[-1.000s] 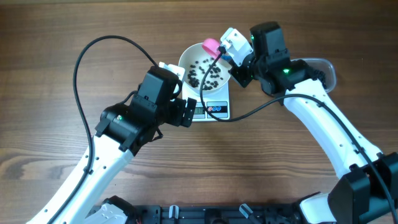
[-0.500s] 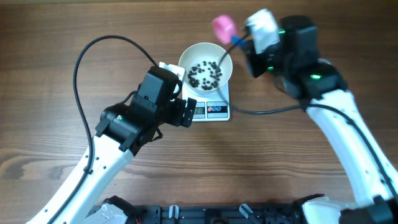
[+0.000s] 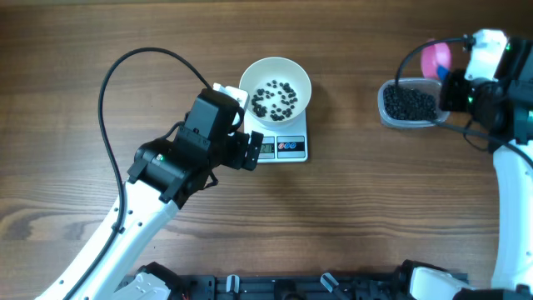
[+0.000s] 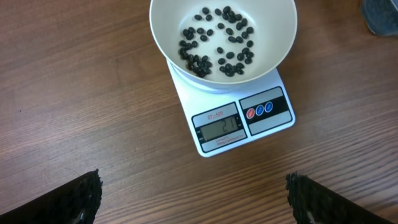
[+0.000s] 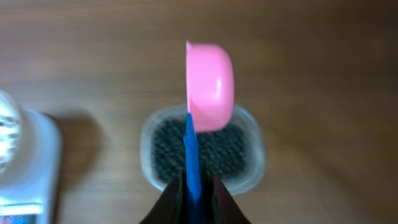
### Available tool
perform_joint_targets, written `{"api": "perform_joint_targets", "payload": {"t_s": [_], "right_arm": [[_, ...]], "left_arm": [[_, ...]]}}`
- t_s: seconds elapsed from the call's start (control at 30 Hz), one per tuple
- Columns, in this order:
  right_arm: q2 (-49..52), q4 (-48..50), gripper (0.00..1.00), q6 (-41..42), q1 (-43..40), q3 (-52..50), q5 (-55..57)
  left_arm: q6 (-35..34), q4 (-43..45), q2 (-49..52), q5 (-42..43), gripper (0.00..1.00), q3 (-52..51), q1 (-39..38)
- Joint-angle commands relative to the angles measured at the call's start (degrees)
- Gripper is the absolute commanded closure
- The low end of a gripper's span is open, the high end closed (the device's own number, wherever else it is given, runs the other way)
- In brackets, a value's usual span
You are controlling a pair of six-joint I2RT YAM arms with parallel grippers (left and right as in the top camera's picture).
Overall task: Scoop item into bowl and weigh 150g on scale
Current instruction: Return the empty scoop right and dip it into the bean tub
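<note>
Display end of scale (image 3: 287, 147) faced wide-open left hand (image 4: 193, 199); top hid under bowl (image 3: 276, 67) holding item (image 3: 273, 98). Right of scale, right hand (image 5: 194, 193) clamped blurred scoop (image 5: 210, 86) by handle, above tub (image 3: 385, 107).

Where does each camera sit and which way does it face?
Overhead: above the table, facing down; left arm, right arm, bowl on scale, tub.
Left wrist: faces down at bowl, scale; left end effector open.
Right wrist: faces down at tub; shut right end effector holds scoop.
Shared: overhead and left wrist show the bowl.
</note>
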Motion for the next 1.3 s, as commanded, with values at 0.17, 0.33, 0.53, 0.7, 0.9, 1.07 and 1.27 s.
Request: {"api": "perform_joint_targets", "payload": {"t_s": [0.17, 0.33, 0.53, 0.7, 0.9, 1.07, 1.27], "right_arm": [[10.88, -4.81, 0.96, 0.87, -1.07, 0.07, 8.28], [15.74, -4.85, 0.96, 1.11, -1.07, 0.07, 6.25], [17.62, -4.79, 0.96, 0.17, -1.07, 0.07, -2.73], [17.35, -4.39, 0.96, -2.03, -1.07, 0.09, -9.31], [17.35, -5.33, 0.96, -2.8, -1.07, 0.09, -11.52], [17.35, -7.72, 0.96, -4.22, -1.07, 0.09, -11.54], [17.35, -8.04, 0.96, -5.14, -1.4, 0.09, -14.91]], "left_arm": [[0.85, 0.13, 0.13, 0.66, 0.0, -0.28, 0.22], [0.85, 0.13, 0.13, 0.66, 0.0, -0.28, 0.22], [0.87, 0.11, 0.13, 0.66, 0.0, -0.28, 0.22], [0.85, 0.13, 0.13, 0.66, 0.0, -0.28, 0.2], [0.85, 0.13, 0.13, 0.66, 0.0, -0.28, 0.22], [0.87, 0.13, 0.13, 0.68, 0.0, -0.28, 0.22], [0.85, 0.13, 0.13, 0.66, 0.0, -0.28, 0.2]]}}
